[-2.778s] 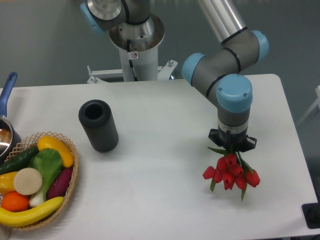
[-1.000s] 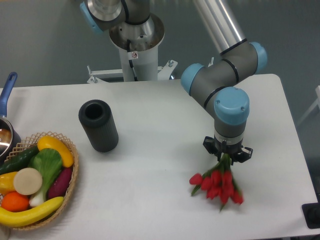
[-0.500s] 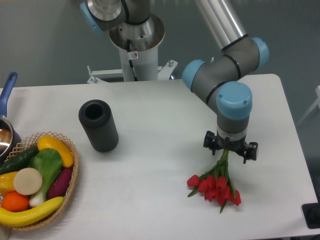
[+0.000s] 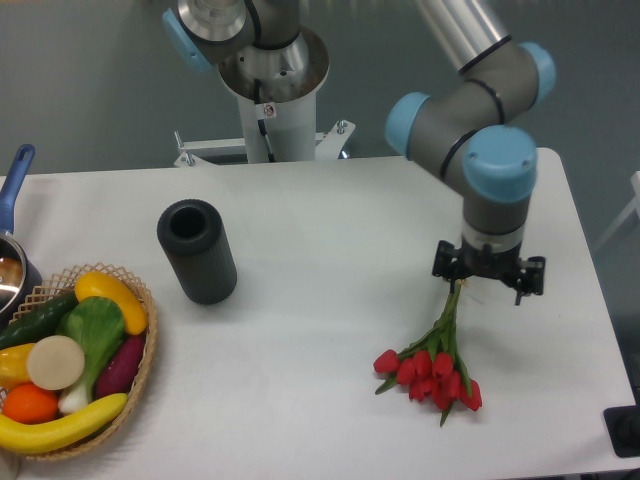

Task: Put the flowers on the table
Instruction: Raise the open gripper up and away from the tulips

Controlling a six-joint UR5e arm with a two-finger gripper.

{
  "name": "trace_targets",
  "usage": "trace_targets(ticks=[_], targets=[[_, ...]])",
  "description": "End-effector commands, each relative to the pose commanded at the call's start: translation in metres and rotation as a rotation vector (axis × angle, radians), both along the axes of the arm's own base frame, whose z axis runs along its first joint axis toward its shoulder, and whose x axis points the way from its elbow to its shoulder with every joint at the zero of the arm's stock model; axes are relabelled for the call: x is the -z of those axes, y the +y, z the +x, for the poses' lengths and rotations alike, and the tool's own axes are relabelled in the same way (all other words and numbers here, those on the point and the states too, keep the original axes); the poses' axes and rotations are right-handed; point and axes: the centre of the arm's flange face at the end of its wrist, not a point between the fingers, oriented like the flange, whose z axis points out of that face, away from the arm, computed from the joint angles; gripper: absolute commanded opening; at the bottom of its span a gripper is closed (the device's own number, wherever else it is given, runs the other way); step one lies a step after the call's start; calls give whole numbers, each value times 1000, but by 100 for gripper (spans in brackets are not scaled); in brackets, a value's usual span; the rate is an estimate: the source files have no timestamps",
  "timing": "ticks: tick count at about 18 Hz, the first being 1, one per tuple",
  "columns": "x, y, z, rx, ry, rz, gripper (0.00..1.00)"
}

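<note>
The flowers [image 4: 432, 367], a small bunch of red tulip buds with thin green stems, lie flat on the white table [image 4: 330, 400] at the front right, stems pointing up and back. My gripper [image 4: 489, 283] is open just behind and right of the stem ends, above the table. Its fingers [image 4: 444, 268] stand apart and hold nothing.
A black cylinder [image 4: 196, 250] stands left of the middle. A wicker basket [image 4: 140, 350] with fruit and vegetables sits at the front left. A pot with a blue handle [image 4: 14, 180] is at the left edge. The robot base [image 4: 270, 110] stands behind the table.
The gripper lowered the flowers onto the table and let go of them. It has since moved up and to the right, away from the stems.
</note>
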Motion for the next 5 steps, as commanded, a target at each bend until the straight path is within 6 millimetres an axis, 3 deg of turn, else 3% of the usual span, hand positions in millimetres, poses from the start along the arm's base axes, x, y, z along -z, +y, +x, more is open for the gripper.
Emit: trace_targets(ticks=[5], targets=[[-7, -20, -16, 47, 17, -14, 100]])
